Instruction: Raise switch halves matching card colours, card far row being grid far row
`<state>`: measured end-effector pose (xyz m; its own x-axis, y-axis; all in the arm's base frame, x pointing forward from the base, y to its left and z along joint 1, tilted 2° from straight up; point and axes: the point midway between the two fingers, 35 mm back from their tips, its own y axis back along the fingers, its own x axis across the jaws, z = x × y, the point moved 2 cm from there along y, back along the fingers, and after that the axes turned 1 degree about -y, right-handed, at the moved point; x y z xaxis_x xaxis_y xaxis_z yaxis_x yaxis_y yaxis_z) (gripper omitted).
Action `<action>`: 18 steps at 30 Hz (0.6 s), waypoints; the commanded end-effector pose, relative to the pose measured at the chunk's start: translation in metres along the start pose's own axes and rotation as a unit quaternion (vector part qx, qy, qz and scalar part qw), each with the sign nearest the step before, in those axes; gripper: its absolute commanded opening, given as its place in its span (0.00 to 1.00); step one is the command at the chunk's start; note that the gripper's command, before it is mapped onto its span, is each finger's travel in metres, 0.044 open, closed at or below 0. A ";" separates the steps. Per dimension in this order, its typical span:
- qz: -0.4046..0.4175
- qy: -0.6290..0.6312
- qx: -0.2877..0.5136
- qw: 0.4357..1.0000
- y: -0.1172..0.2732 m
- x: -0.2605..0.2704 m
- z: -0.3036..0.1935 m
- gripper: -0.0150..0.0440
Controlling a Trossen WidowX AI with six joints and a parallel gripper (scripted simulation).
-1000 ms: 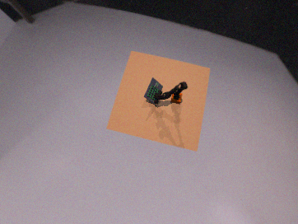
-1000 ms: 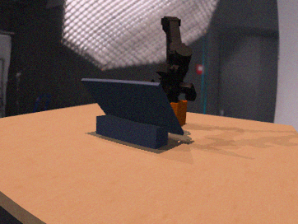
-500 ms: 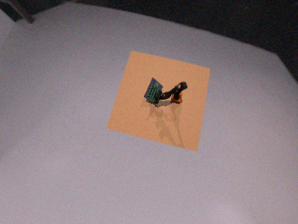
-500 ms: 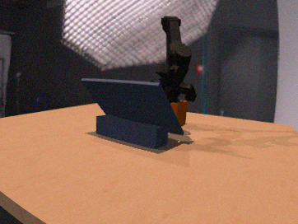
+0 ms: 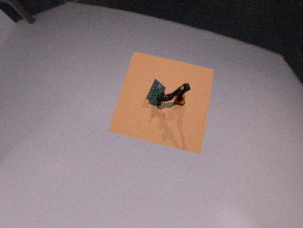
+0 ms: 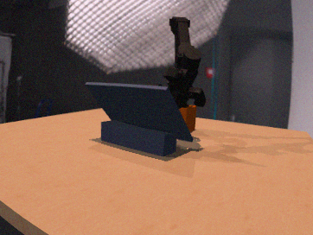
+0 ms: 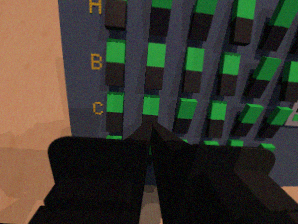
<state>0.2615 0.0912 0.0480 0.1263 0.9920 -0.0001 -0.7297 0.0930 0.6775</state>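
The tilted dark-blue switch panel [image 7: 80,90] [image 6: 134,105] shows its grid in the wrist view; the exterior camera sees only its back. My gripper [image 7: 150,125] is shut and empty, its tips over the near, dark half of the row C, column 2 switch [image 7: 151,104]. Contact cannot be told. The row B, column 2 switch [image 7: 156,55] lies just beyond. Row C, column 1 switch [image 7: 115,102] is left of the tips. The fingers hide most of row D. Row A is cut off at the top. Only a sliver of the card [image 7: 295,118] shows at the right edge.
The panel rests on a dark-blue block [image 6: 134,137] on the wooden table top [image 5: 134,113] [image 6: 108,190]. The orange arm base [image 5: 179,101] [image 6: 190,117] stands on the panel's near side. Gold row letters run along the panel's left edge.
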 end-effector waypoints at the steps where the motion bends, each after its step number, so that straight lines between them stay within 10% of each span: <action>1: 0.002 0.002 0.002 1.000 -0.001 0.000 -0.001 0.25; 18: 0.002 0.002 0.002 1.000 -0.003 0.000 -0.001 0.25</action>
<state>0.2629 0.0911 0.0462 0.1256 0.9921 0.0000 -0.7289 0.0923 0.6784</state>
